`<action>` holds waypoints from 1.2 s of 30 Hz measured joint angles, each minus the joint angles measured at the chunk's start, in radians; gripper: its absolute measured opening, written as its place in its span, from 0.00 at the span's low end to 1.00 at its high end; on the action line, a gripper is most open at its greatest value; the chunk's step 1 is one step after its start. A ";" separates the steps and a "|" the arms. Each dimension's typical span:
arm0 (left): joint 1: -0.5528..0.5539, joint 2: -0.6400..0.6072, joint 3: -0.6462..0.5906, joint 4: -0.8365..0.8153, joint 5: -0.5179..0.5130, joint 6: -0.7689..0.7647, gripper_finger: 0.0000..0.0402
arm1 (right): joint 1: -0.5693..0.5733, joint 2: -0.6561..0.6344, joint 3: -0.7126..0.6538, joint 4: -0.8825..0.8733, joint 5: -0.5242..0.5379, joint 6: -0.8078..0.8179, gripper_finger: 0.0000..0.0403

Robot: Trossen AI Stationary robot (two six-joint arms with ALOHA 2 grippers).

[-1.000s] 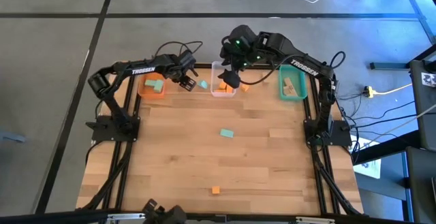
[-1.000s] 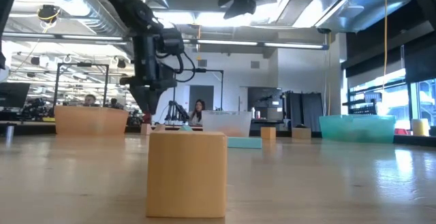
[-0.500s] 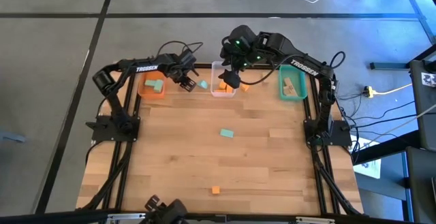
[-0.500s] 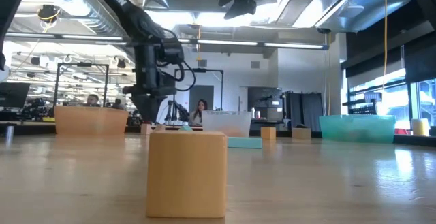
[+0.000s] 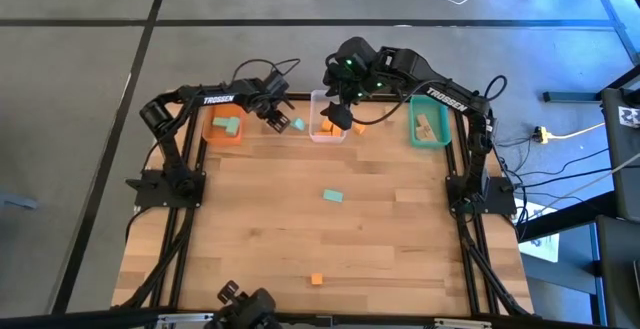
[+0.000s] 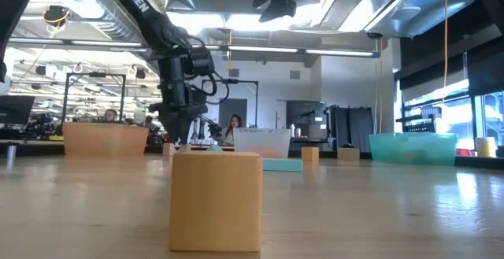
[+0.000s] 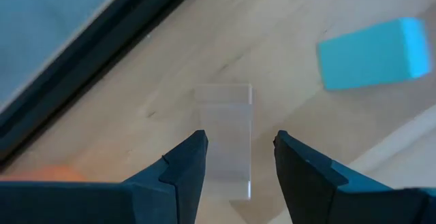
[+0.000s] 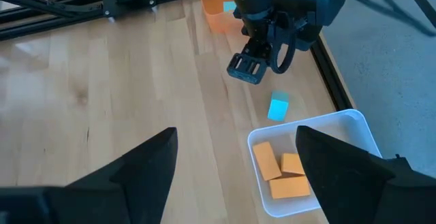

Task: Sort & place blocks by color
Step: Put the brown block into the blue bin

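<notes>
Far edge, both arms at the bins

My left pincer (image 5: 272, 122) hangs open beside a mint block (image 5: 297, 125); my right pincer (image 5: 336, 119) gapes empty above the clear bin (image 5: 327, 135) holding orange blocks (image 8: 281, 170).

Mint block (image 5: 333, 196), orange block (image 5: 317, 279)

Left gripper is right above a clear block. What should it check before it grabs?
1. Left gripper open: ok.
2. Clear block lined up with the gripper's opening: ok.
3. Mint block lying apart, off to the side: ok.
4. Gripper low enough to close on the clear block: cannot tell.
5. Right gripper out of the way, open above the clear bin: ok.
</notes>
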 joint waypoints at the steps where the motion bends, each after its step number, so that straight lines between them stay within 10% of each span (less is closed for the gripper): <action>1: 0.005 0.007 -0.001 -0.005 0.000 0.000 0.41 | 0.000 0.000 0.000 0.000 0.000 0.000 0.74; 16: 0.011 0.124 0.003 0.032 0.004 0.002 0.40 | 0.000 0.000 -0.001 0.000 0.000 0.004 0.74; 26: 0.006 0.126 0.003 0.006 0.012 0.002 0.22 | 0.000 0.000 -0.001 0.000 0.000 0.008 0.74; 36: -0.018 -0.041 -0.003 -0.109 0.107 0.052 0.22 | 0.003 0.000 -0.001 -0.021 -0.008 -0.029 0.74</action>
